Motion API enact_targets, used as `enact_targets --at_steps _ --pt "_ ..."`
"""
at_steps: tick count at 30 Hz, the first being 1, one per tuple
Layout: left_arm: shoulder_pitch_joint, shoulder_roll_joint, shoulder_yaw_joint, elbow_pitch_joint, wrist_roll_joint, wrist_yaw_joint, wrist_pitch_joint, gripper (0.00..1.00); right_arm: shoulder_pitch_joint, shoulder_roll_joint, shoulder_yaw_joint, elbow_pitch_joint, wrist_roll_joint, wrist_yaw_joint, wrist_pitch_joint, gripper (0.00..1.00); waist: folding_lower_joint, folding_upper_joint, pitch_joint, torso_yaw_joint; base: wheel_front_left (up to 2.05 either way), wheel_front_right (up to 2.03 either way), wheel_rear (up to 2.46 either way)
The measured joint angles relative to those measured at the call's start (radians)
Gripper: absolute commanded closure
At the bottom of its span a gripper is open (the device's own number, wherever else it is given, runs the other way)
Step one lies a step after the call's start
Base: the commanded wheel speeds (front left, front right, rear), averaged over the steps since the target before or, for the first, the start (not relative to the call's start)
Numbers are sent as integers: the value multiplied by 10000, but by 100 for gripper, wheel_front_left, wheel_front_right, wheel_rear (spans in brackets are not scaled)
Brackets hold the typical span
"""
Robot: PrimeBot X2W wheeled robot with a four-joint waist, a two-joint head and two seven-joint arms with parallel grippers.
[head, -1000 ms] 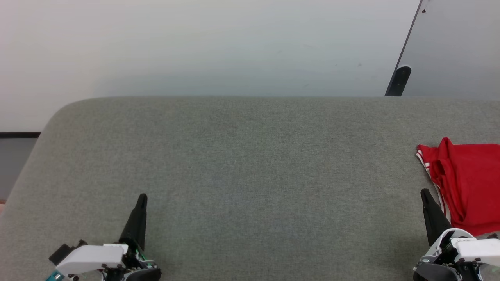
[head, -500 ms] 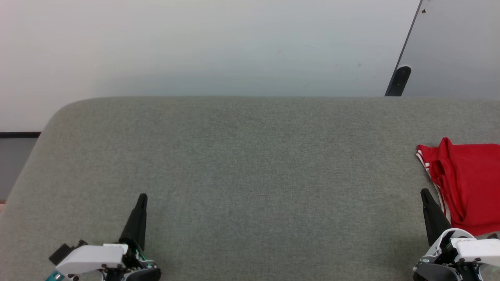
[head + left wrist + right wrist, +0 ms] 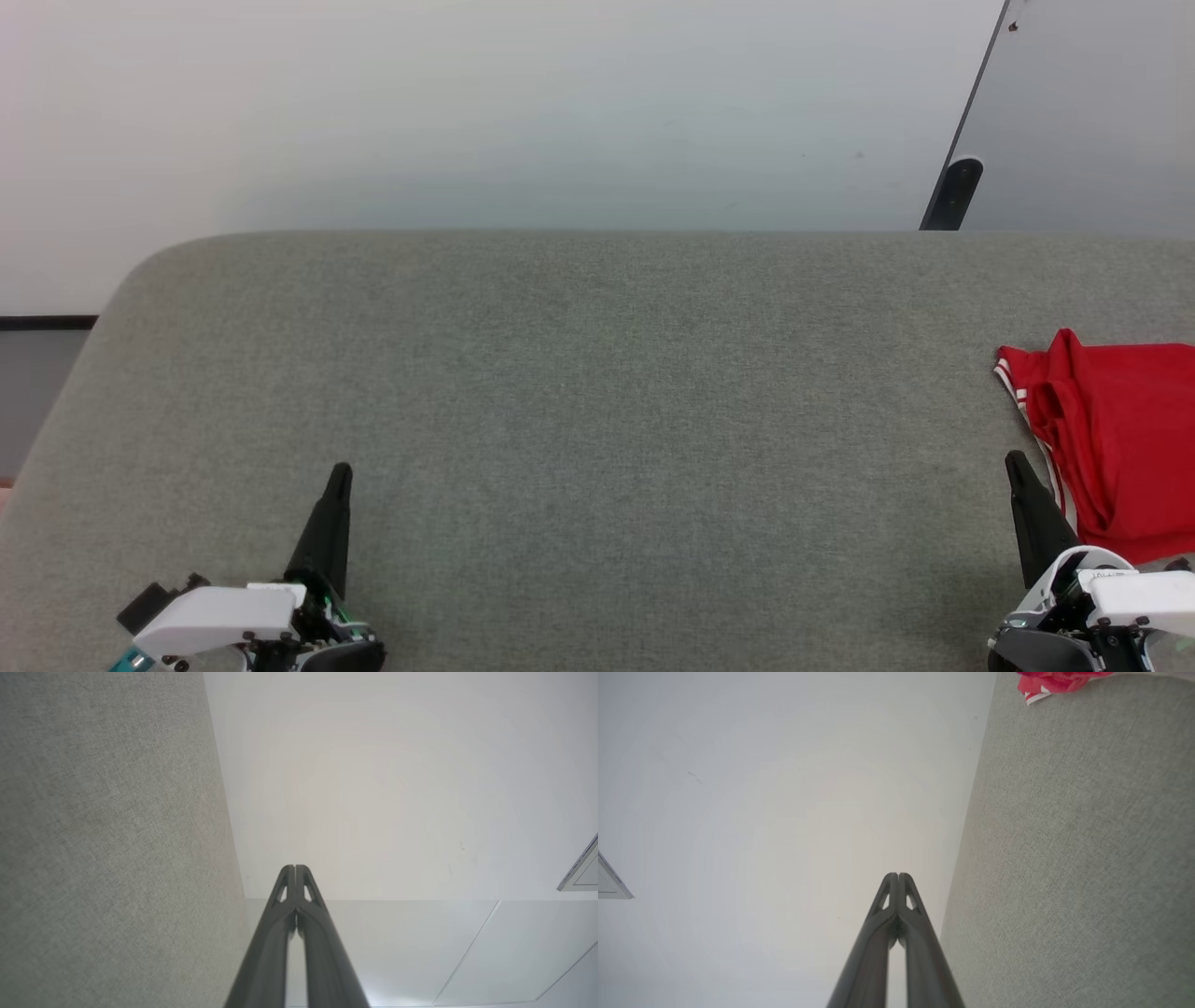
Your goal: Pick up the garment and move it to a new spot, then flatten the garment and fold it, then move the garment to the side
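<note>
The garment (image 3: 1116, 439), red with white-and-red striped trim, lies folded at the right edge of the grey fabric surface (image 3: 597, 392), partly cut off by the frame. A corner of the garment (image 3: 1052, 682) shows at the top of the right wrist view. My right gripper (image 3: 1016, 464) sits at the lower right, just left of the garment's near edge, fingers shut and empty; the right gripper (image 3: 899, 876) shows its tips pressed together. My left gripper (image 3: 342, 471) rests at the lower left, far from the garment, also shut on nothing. The left gripper (image 3: 295, 868) has closed tips.
A pale wall (image 3: 467, 112) rises behind the surface's far edge. A grey panel with a dark post (image 3: 952, 191) leans at the back right. The surface's rounded left corner (image 3: 121, 289) drops off toward a dark baseboard.
</note>
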Motion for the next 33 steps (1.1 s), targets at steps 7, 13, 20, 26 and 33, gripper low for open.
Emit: enact_targets --at_steps 7,13,20,26,33 --pt "0 0 0 0 0 0 0 100 0 0 0 0 0 0 0 100 0 0 0 0 0 0 0" --pt "0 0 0 0 0 0 0 100 0 0 0 0 0 0 0 100 0 0 0 0 0 0 0" --pt "0 -2 0 -2 0 0 0 100 0 0 0 0 0 0 0 100 0 0 0 0 0 0 0" --pt "0 -2 0 -2 0 0 0 100 0 0 0 0 0 0 0 100 0 0 0 0 0 0 0" --pt "0 -2 0 -2 0 0 0 100 0 0 0 0 0 0 0 100 0 0 0 0 0 0 0"
